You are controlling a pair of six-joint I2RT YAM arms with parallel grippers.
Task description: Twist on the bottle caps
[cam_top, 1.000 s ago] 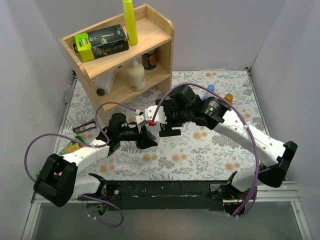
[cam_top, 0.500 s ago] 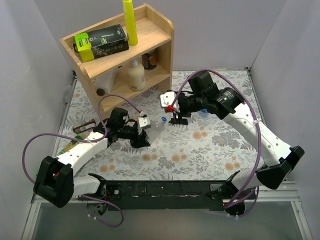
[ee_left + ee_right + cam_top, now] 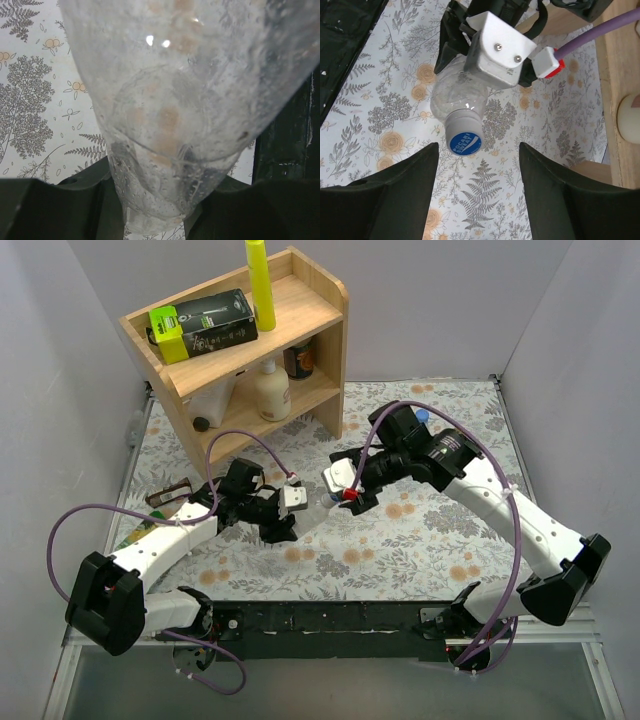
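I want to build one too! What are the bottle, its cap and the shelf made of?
Bottle: likely clear plastic, glossy; the flowered mat shows through it. Cap: looks like smooth plastic, white rim, blue printed top. Shelf: probably pale wood, matte and tan.

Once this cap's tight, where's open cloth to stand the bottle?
Best is the front-centre cloth between the two arm bases. The back-right corner has small bottles on it. Crowded: the middle, where the left gripper holds the bottle and the right gripper straddles its cap, and the cluttered left edge below the shelf.
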